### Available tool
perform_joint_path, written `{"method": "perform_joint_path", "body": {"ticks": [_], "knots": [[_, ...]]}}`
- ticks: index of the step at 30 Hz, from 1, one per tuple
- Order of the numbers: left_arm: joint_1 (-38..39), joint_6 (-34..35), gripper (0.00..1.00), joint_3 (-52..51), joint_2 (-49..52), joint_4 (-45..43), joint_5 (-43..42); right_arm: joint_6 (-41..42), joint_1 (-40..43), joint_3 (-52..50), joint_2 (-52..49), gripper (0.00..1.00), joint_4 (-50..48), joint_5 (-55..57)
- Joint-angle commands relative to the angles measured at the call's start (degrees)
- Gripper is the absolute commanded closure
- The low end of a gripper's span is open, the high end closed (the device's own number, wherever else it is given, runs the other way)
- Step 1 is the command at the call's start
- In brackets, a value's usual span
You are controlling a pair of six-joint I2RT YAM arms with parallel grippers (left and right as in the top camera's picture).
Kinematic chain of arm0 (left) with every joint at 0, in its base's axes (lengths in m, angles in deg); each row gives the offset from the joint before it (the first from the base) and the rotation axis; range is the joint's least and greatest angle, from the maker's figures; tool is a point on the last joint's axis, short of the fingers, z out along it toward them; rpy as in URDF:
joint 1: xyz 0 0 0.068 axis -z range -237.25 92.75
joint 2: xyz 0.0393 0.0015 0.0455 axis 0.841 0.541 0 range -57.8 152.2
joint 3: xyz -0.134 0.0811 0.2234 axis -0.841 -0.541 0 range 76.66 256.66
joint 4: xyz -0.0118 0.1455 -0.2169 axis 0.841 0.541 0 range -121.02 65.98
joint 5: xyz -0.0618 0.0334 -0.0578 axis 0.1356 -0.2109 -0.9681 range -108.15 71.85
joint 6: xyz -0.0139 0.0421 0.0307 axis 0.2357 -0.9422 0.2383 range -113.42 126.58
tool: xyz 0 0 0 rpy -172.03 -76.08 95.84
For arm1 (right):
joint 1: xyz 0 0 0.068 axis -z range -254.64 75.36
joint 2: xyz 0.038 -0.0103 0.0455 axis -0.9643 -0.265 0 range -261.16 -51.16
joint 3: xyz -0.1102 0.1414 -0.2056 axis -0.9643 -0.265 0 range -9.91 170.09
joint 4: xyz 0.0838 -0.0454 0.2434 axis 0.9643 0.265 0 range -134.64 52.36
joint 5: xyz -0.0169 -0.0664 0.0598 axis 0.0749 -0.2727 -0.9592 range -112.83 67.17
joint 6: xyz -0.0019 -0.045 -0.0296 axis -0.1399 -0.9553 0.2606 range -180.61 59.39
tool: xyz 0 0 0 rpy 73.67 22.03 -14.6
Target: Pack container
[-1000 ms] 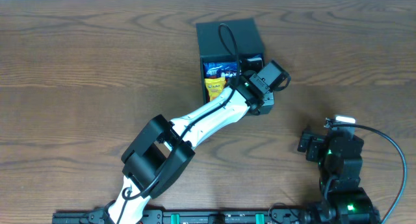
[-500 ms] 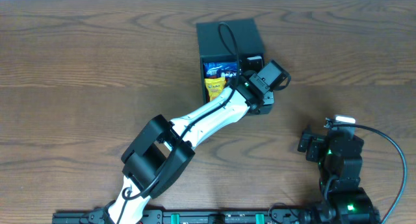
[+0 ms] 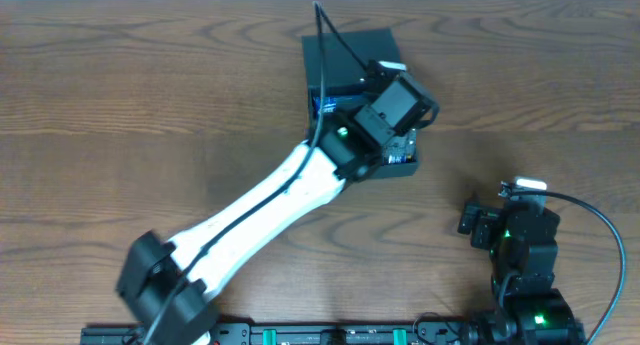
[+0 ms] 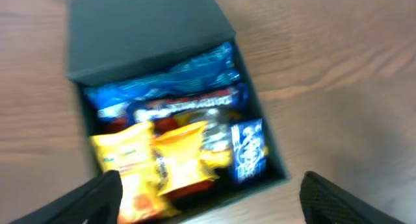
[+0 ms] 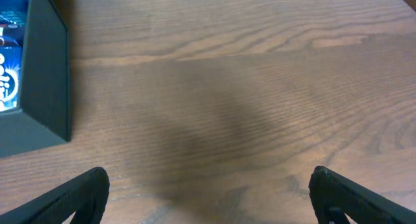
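Observation:
The dark teal container [image 4: 275, 154] stands open, its flat lid [image 4: 143, 29] folded back. Inside lie a long blue packet [image 4: 169, 87], yellow packets [image 4: 156, 162] and a small blue packet [image 4: 248, 149]. My left gripper [image 4: 209, 183] hovers open over the box's near edge with nothing between its fingers [image 4: 97, 197]. From overhead, the left gripper [image 3: 400, 137] covers most of the container [image 3: 404, 169], whose lid [image 3: 345, 53] shows behind it. My right gripper [image 5: 208, 185] stands open over bare wood, right of the container's side wall [image 5: 51, 74]; overhead it is the right gripper [image 3: 478, 225] at the lower right.
The brown wooden table [image 3: 150, 105] stretches wide to the left and right of the box. The left arm [image 3: 260, 210] slants across from the front edge to the container. A black cable [image 3: 335, 40] arcs over the lid.
My left gripper's jaws have gone from narrow to wide open, and its wrist has shifted up over the box as the arm stretched out. The right arm has stayed still.

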Motion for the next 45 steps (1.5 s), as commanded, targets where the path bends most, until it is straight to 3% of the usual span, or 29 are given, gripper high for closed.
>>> {"method": "perform_joint_path", "body": {"ticks": [1, 13, 16, 26, 29, 35, 37, 41, 45], "knots": [[-1.0, -11.9, 0.04, 0.8, -3.1, 3.3, 1.9, 0.7, 0.3, -0.2, 0.1, 0.01, 0.0, 0.4], [-3.7, -24.2, 0.04, 0.4, -18.6, 20.5, 1.7, 0.7, 0.3, -0.2, 0.1, 0.01, 0.0, 0.4], [-7.1, -28.5, 0.04, -3.2, -22.4, 23.6, -3.0, 0.7, 0.3, -0.2, 0.1, 0.01, 0.0, 0.4], [-14.1, -34.9, 0.04, -28.3, -42.0, 16.9, -19.9, 0.7, 0.3, -0.2, 0.1, 0.01, 0.0, 0.4], [-17.7, -29.8, 0.04, -36.4, -48.6, 12.9, -20.4, 0.7, 0.3, -0.2, 0.1, 0.01, 0.0, 0.4], [-21.4, -29.4, 0.04, -47.6, -57.3, 8.8, -20.1, 0.7, 0.3, -0.2, 0.1, 0.01, 0.0, 0.4], [-21.4, -29.8, 0.05, -49.6, -57.7, 8.5, -21.3, 0.7, 0.3, -0.2, 0.1, 0.01, 0.0, 0.4], [-21.6, -37.4, 0.05, -53.9, -57.7, 2.3, -20.8, 0.7, 0.3, -0.2, 0.1, 0.01, 0.0, 0.4], [-23.0, -34.0, 0.05, -58.8, -57.7, -5.8, -21.4, 0.7, 0.3, -0.2, 0.1, 0.01, 0.0, 0.4]]}}
